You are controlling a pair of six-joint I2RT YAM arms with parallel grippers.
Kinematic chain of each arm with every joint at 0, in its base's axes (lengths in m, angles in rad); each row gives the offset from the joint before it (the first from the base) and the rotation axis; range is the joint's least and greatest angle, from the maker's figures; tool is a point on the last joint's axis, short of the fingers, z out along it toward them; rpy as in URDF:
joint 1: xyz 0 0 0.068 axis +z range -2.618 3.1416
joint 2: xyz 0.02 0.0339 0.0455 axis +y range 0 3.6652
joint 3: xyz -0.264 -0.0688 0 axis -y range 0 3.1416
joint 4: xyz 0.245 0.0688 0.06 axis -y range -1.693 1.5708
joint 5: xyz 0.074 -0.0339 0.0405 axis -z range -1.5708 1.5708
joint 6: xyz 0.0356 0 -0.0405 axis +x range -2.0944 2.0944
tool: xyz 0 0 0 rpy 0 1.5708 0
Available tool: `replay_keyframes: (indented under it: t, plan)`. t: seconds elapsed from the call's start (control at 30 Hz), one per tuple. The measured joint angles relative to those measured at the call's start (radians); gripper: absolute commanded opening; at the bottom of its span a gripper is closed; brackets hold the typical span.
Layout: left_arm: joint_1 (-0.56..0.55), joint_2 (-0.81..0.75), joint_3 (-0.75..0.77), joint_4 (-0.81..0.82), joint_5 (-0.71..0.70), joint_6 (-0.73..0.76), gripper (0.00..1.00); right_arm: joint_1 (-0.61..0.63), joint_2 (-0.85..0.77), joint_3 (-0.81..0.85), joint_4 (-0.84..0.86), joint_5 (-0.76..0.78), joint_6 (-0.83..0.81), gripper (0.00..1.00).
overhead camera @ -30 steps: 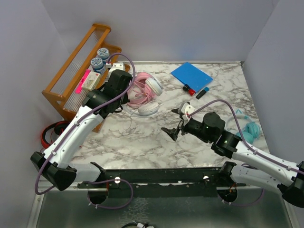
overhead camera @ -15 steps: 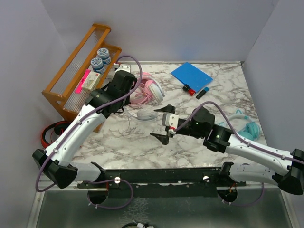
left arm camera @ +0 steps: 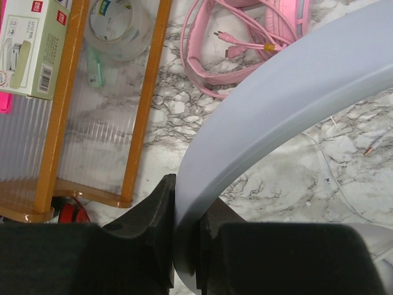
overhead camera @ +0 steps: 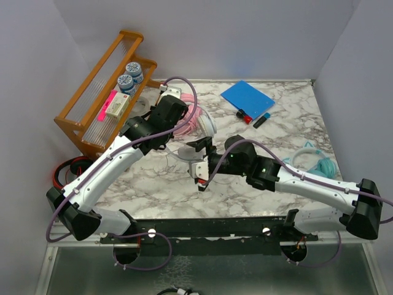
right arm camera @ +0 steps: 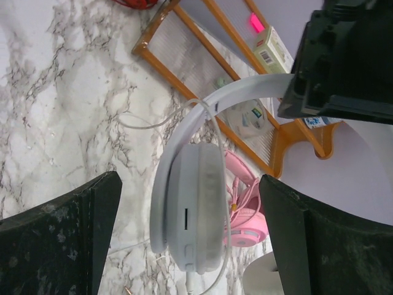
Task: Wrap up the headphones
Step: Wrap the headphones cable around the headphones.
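Note:
My left gripper [overhead camera: 174, 125] is shut on the headband [left arm camera: 276, 104] of the white headphones [overhead camera: 184, 152] and holds them off the marble table. One white ear cup [right arm camera: 193, 209] hangs between the wide-open fingers [right arm camera: 55, 233] of my right gripper [overhead camera: 199, 163], which touch nothing. A thin white cable [right arm camera: 206, 132] loops over the cup and trails on the table. The pink headphones [overhead camera: 186, 118] with their cable lie just behind, also in the left wrist view [left arm camera: 245, 43]. The teal headphones [overhead camera: 316, 163] lie at the right edge.
A wooden rack [overhead camera: 92, 98] at the back left holds a tape roll [left arm camera: 116, 27], a box [left arm camera: 31, 49] and tins. A blue pad [overhead camera: 247, 96] and small items lie at the back. Red-and-black headphones [overhead camera: 67, 172] lie left of the table.
My right arm has swung left across the table and its open jaws now straddle the white ear cup. My left gripper has carried the white headphones a little right.

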Motion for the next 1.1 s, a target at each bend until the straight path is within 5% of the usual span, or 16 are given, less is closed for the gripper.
replay_keyframes:
  t: [0.37, 0.77, 1.1]
  plan:
    - [-0.001, 0.003, 0.035, -0.005, -0.005, 0.031, 0.00, 0.016, 0.062, 0.021, -0.064, 0.047, -0.085, 0.87]
    - [-0.018, 0.003, 0.036, -0.013, 0.008, 0.065, 0.00, 0.026, 0.105, 0.084, -0.126, 0.113, -0.148, 0.39]
    - [-0.044, 0.003, 0.035, -0.018, -0.004, 0.124, 0.00, 0.035, 0.100, 0.099, -0.172, 0.134, -0.190, 0.37]
